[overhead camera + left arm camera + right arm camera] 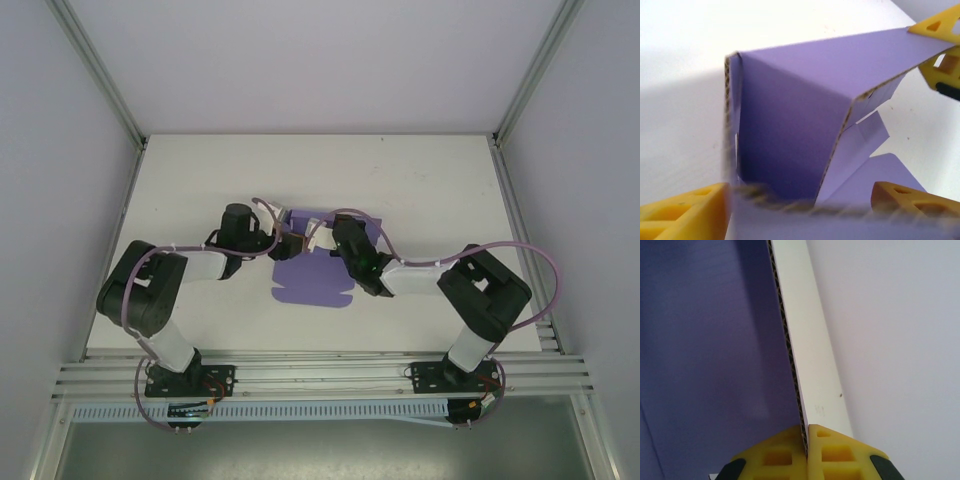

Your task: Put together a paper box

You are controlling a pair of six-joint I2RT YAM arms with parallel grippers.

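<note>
The paper box [310, 282] is lavender cardboard, lying partly folded at the table's middle between both arms. In the left wrist view its walls [790, 115] stand up and form a corner, with a loose tab [867, 135] inside. My left gripper [800, 205] is open, its yellow fingers [680, 212] wide apart on either side of a blurred near edge of the box. My right gripper [806, 440] is shut on the top edge of a standing wall [810, 355], purple inside, with the white table beyond. From above, the left gripper [292, 247] and right gripper [340, 235] meet over the box's far end.
The white table [200, 190] is bounded by metal frame rails at left [130, 150] and right [505, 160]. Both arm bases stand on the near rail [320, 370]. Cables loop over each arm.
</note>
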